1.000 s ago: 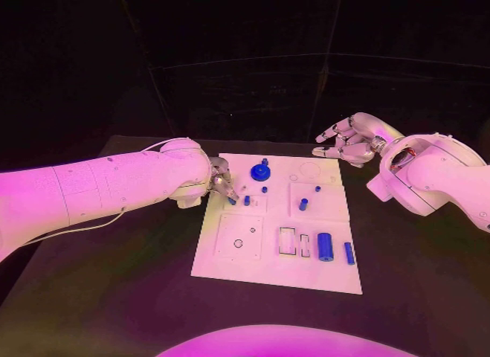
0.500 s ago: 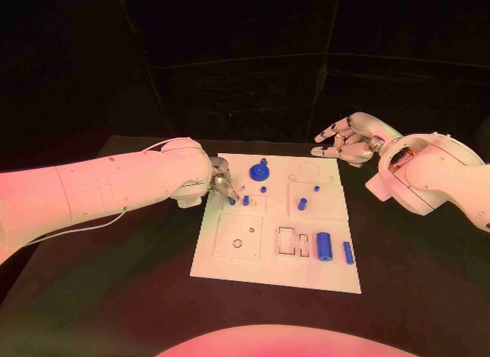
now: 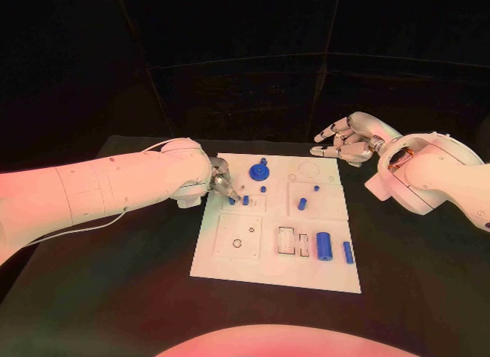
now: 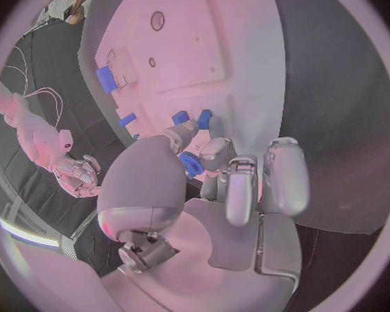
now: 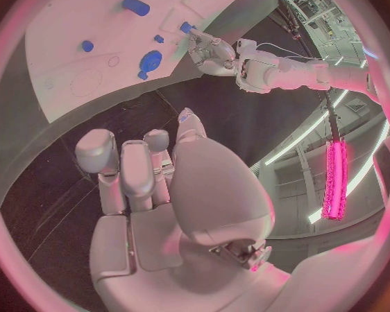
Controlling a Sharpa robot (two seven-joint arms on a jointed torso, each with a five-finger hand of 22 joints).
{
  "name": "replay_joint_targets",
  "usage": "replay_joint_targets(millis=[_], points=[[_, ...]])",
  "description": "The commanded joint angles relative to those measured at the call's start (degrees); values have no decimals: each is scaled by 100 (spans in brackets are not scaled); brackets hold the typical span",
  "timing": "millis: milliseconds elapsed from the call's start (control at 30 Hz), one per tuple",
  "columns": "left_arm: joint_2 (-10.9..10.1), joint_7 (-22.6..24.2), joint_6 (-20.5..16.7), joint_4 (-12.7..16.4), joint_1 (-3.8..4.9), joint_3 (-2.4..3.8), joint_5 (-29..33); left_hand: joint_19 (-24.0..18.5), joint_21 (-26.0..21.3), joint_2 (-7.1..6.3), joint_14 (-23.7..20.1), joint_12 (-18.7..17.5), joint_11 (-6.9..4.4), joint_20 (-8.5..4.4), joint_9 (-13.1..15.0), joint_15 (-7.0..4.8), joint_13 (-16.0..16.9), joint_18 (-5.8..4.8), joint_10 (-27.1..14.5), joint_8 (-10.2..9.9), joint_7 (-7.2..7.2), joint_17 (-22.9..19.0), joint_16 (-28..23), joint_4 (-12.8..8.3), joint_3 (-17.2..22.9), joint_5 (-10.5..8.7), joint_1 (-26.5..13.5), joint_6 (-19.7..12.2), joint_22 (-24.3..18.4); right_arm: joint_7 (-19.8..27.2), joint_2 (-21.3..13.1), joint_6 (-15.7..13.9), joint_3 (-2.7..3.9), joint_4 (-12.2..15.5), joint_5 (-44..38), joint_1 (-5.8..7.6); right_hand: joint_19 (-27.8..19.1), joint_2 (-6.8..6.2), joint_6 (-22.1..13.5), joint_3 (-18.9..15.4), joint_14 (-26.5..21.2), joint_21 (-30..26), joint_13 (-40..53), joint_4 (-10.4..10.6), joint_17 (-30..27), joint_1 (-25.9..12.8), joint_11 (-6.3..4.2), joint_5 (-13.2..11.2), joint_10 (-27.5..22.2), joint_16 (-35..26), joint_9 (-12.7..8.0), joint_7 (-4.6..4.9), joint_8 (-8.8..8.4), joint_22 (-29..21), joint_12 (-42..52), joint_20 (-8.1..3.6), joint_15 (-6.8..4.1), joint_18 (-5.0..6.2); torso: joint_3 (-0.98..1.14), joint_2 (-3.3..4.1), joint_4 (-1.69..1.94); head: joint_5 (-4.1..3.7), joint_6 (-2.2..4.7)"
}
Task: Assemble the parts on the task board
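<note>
The white task board (image 3: 256, 260) lies mid-table and also appears in the wrist views (image 4: 212, 41) (image 5: 82, 21). My left hand (image 3: 221, 186) (image 4: 221, 180) sits at the board's left edge with its fingers curled in. Its fingertips are down at a small blue peg (image 3: 232, 199) (image 4: 180, 118), with a second peg (image 3: 246, 199) just beside it. Whether it grips the peg is hidden. A blue round knob (image 3: 261, 172) (image 5: 150, 60) stands on the far part of the board. My right hand (image 3: 350, 141) (image 5: 152, 180) hovers past the far right corner, fingers half-curled and holding nothing.
A thick blue cylinder (image 3: 325, 246) (image 4: 105, 80) and a slim blue bar (image 3: 349, 253) lie on the board's near right. Another blue peg (image 3: 302, 203) stands mid-board, near tiny blue studs (image 3: 264, 190). Black table surrounds the board on all sides.
</note>
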Motion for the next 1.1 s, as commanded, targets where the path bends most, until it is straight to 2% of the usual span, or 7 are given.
replay_joint_targets(millis=[33, 167, 367, 667, 933, 1000, 1100], points=[[6, -48, 25, -9, 3, 0, -23, 32, 21, 3, 615, 41, -7, -25, -9, -35, 14, -54, 27, 40, 10, 1509, 18, 27, -100, -1, -66, 33, 12, 37, -3, -3, 4, 14, -19, 12, 26, 18, -26, -27, 39, -23, -14, 1, 0, -5, 5, 32, -15, -35, -9, -6, 36, -10, 16, 2, -27, 111, -1, 0, 0, -1, -4], [2, -74, -15, -15, 3, 0, -23, 34, 18, 19, 615, 50, -7, -23, -13, -34, 23, -55, 28, 55, 11, 1509, 18, 140, -292, 0, -126, 37, 17, 38, -5, -6, 4, 16, -19, 12, 27, 18, -27, -28, 39, -22, -15, 1, 0, -6, 5, 32, -16, -36, -9, -6, 36, -9, 16, 2, -27, 111, 0, -3, -3, -1, -7], [-25, -101, -202, 11, 2, 1, -23, 44, 18, -63, 615, 42, 4, -29, -6, -29, 1, -55, 9, 109, 19, 1509, 18, 523, -1013, -6, -450, 37, 36, 36, -13, -13, 4, 14, -19, 12, 34, 44, -42, -75, 43, -26, -19, 21, 7, -94, 11, 18, -16, -42, -11, -1, 39, -7, 28, 3, -23, 110, -3, -1, -2, -9, 1], [-90, 94, -624, 91, 1, 4, 73, 48, -6, 76, 615, 11, -5, -43, -13, -47, -49, -53, -36, 163, 14, 1509, 18, 910, -1871, -9, -395, -28, 40, 35, -14, -19, 4, 1, -19, 12, 31, 51, -44, -85, 42, -32, -23, 22, 4, -112, 12, 17, -19, -46, -12, 0, 40, -14, 28, 3, -22, 111, 0, 2, 3, -20, 17], [-185, 404, -1147, 179, 2, 9, 257, 23, -67, 275, 615, -79, 14, -35, -36, -36, -175, -39, -115, 158, 36, 1509, 18, 940, -2230, 1, -433, -115, -11, 35, -15, -21, 4, -5, -19, 12, 27, 53, -46, -88, 42, -37, -26, 22, 2, -118, 12, 17, -20, -48, -12, 1, 40, -22, 27, 3, -22, 113, -2, -1, 2, -21, 22], [-216, 672, -1273, 193, 4, 10, 456, -49, -195, 360, 615, -321, 53, -15, -76, -11, -486, -8, -303, 101, 82, 1509, 18, 931, -2314, 9, -326, -232, -144, 34, -16, -22, 4, -6, -19, 12, 27, 53, -46, -88, 42, -37, -26, 22, 2, -118, 12, 17, -20, -48, -12, 1, 40, -22, 27, 3, -22, 113, 3, -5, 1, -34, 30], [-262, 1214, -1505, 227, 8, 11, 909, -141, -357, 488, 615, -1127, 218, 70, -218, 122, -1488, 24, -1049, -129, 277, 1509, 18, 926, -2432, 13, -60, -706, -302, 35, -16, -23, 4, -11, -19, 12, 27, 53, -46, -88, 42, -37, -26, 22, 2, -118, 12, 17, -20, -48, -12, 1, 40, -22, 27, 3, -22, 113, 0, -1, 0, -58, 52]])
